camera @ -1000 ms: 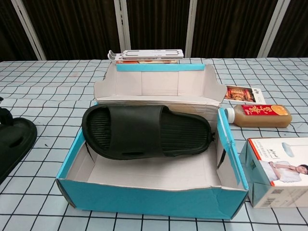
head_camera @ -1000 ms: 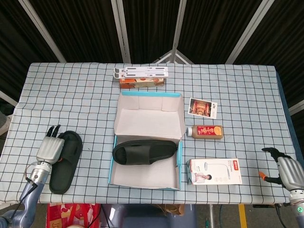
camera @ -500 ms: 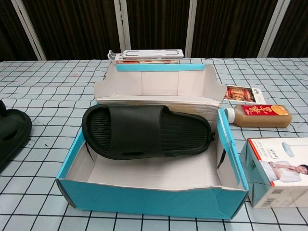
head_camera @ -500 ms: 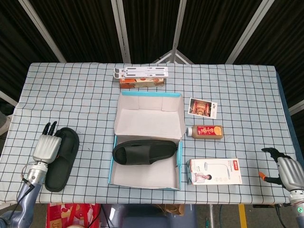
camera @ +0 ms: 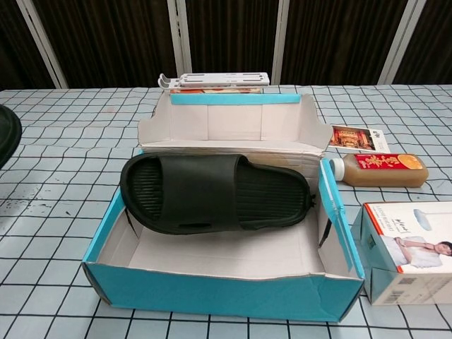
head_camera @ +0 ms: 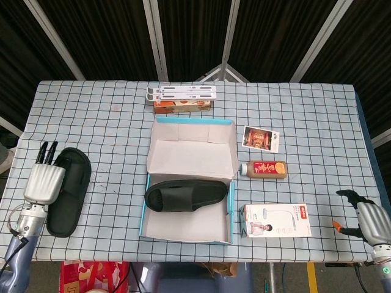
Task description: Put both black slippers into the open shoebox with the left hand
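One black slipper (head_camera: pixel 186 195) (camera: pixel 212 194) lies on its side across the open blue shoebox (head_camera: pixel 186 235) (camera: pixel 212 295), toe to the left. The second black slipper (head_camera: pixel 68 190) is at the far left of the table, gripped by my left hand (head_camera: pixel 44 180), whose fingers lie along its left side. In the chest view only a dark edge of this slipper (camera: pixel 6 134) shows at the left border, raised off the table. My right hand (head_camera: pixel 371 222) hovers at the table's front right corner, fingers apart and holding nothing.
Right of the shoebox lie a brown bottle (head_camera: pixel 264 168), a picture card (head_camera: pixel 261 138) and a white product box (head_camera: pixel 278 220). A white stand on an orange box (head_camera: pixel 181 99) sits behind the shoebox. Checkered cloth covers the table (head_camera: pixel 110 128).
My left hand has carried the second slipper leftward and upward; in the chest view it rose from the table to the upper left border. Right hand and the boxed slipper stayed put.
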Available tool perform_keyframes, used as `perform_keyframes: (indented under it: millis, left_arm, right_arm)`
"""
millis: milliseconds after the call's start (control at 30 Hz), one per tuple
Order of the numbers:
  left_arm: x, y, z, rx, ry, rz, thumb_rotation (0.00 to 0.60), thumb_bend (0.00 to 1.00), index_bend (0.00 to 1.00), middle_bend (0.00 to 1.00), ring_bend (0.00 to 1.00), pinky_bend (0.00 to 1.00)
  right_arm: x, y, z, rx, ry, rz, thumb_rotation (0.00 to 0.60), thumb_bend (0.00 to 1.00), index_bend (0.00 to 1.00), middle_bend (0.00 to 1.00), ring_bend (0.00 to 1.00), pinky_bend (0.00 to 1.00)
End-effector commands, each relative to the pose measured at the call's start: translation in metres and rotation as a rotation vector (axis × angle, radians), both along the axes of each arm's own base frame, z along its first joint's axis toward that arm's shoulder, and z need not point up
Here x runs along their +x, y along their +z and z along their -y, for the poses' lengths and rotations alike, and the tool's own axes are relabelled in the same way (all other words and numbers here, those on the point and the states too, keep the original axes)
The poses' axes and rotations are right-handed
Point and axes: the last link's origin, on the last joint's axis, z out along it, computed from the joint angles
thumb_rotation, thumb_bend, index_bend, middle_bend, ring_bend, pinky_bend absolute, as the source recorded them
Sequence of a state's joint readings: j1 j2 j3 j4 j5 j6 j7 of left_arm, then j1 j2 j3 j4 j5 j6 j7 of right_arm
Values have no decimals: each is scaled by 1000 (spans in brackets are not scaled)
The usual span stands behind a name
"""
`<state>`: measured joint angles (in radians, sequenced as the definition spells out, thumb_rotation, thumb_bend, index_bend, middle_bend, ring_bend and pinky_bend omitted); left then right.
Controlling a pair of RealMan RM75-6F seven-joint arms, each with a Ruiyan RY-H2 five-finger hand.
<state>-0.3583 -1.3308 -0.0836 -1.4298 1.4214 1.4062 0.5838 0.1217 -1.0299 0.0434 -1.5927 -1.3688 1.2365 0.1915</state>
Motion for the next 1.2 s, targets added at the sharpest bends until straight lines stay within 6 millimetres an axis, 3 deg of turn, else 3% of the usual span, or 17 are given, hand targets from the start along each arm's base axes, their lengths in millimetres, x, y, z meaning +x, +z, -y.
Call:
perform_keyframes:
  millis: [33,167,267,333,500,767,1033,1200]
  left_arm:
    - [39,31,-5,69,-121,-48,600,544,610,460,79,78]
    - [101,57,-8,144,-305,-121,600,544,612,468,87,78]
    - [150,64,-5,163,-479,-230,600,544,612,467,87,78]
    - [182,63,0,170,-630,-349,600,543,612,467,87,78]
    - [232,46,16,140,-925,-607,600,543,613,478,87,78]
    - [255,8,36,1,-1190,-864,600,544,613,486,87,78]
    - [252,-29,41,-109,-1342,-960,600,545,613,488,87,79]
    - [254,-51,40,-142,-1399,-931,600,545,613,488,87,79]
  right_arm:
    - [0,0,0,0,0,0,600,234,270,252,316,323]
    - [0,0,0,-1,1,1,600,233,271,252,316,323]
    - [0,0,0,-2,1,2,600,233,271,252,316,323]
    - [0,0,0,-3,1,2,600,234,271,252,315,323]
    - [-1,2,-1,-9,-2,6,600,234,271,253,316,323]
    - [-2,5,-2,-16,-3,11,600,234,271,252,316,323]
    - [-3,4,-2,-15,-6,11,600,234,271,252,316,323]
    - [-3,3,-1,-10,-8,10,600,234,271,252,315,323]
